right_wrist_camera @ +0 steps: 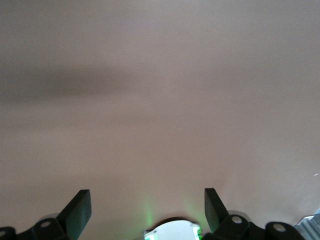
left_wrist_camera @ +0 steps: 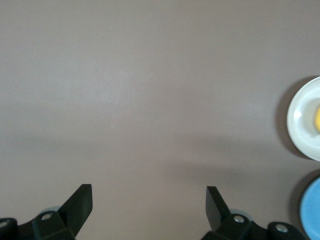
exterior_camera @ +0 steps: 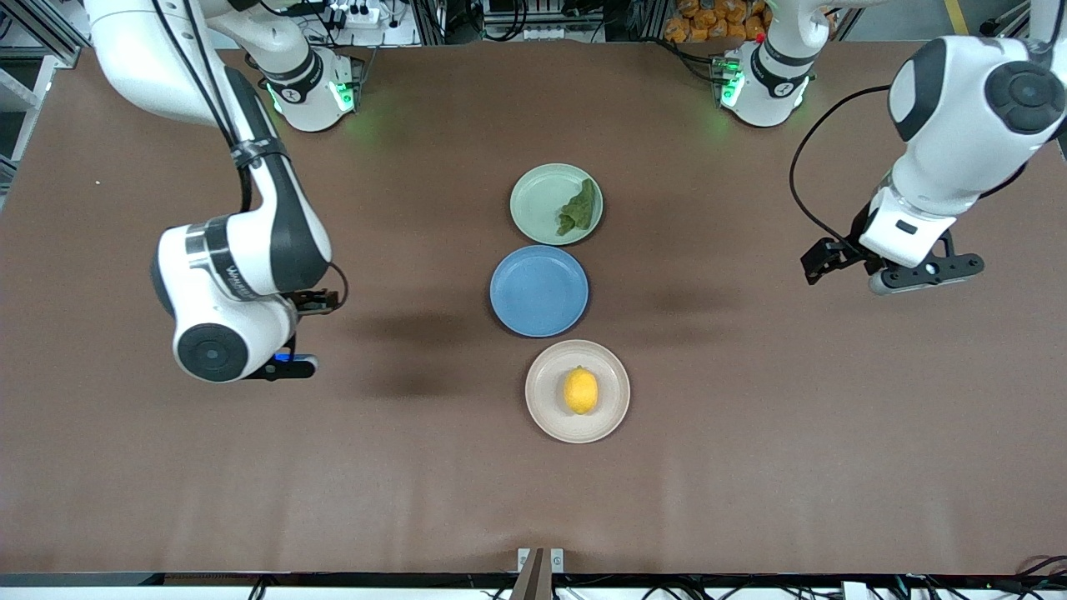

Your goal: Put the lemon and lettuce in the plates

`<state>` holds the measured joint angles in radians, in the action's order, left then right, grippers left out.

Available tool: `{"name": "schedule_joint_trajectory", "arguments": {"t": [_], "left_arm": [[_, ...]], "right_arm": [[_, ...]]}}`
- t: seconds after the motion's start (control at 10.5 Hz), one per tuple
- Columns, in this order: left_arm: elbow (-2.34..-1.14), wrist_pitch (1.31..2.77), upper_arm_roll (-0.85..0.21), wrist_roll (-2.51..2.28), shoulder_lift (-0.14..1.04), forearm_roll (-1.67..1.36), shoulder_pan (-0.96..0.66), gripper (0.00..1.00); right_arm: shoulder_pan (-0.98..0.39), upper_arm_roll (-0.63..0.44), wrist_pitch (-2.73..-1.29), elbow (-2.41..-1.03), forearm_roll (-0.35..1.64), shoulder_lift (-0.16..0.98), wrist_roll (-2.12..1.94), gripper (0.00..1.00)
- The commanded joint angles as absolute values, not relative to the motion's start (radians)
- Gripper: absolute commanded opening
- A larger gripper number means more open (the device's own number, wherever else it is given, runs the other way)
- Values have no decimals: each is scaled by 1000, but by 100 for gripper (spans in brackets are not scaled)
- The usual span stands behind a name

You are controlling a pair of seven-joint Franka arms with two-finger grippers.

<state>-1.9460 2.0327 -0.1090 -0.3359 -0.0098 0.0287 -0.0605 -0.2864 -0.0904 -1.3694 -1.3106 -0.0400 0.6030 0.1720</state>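
Note:
The yellow lemon point(exterior_camera: 581, 390) lies in the middle of the beige-cream plate point(exterior_camera: 550, 412), the plate nearest the front camera. The dark green lettuce point(exterior_camera: 579, 210) lies in the mint green plate point(exterior_camera: 533, 200), on its side toward the left arm's end. My left gripper point(left_wrist_camera: 148, 205) is open and empty, up over bare table at the left arm's end; its view shows the beige plate point(left_wrist_camera: 300, 125) and a sliver of the lemon point(left_wrist_camera: 317, 119). My right gripper point(right_wrist_camera: 145, 207) is open and empty, over bare table at the right arm's end.
An empty blue plate point(exterior_camera: 538, 291) sits between the two other plates and also shows in the left wrist view point(left_wrist_camera: 312, 210). The right arm's base point(right_wrist_camera: 172, 232) with green lights shows in the right wrist view. The brown table point(exterior_camera: 750, 433) spreads wide round the plates.

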Motion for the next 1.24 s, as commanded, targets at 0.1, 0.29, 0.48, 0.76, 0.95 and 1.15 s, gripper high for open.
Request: {"name": "schedule_joint_trajectory", "arguments": {"t": [0.1, 0.29, 0.48, 0.76, 0.95, 1.15], "left_arm": [[-1767, 1925, -109, -313, 72, 37, -61, 100], [-1735, 1922, -109, -258, 69, 41, -57, 100], [-1721, 1884, -107, -149, 52, 37, -45, 100], [-1727, 1856, -106, -112, 31, 31, -35, 100], [-1726, 1825, -104, -40, 20, 0, -32, 100], [-1691, 1825, -103, -35, 20, 2, -34, 100]], "right_arm": [[-218, -92, -1351, -1310, -57, 565, 78, 100], [-161, -62, -1351, -1312, -51, 537, 77, 100], [-59, 30, -1351, -1312, -58, 514, 78, 100], [-8, 67, -1348, -1316, -61, 441, 80, 100], [2, 66, -1348, -1321, -63, 381, 84, 100], [-2, 60, -1342, -1334, -64, 303, 90, 100]]}}
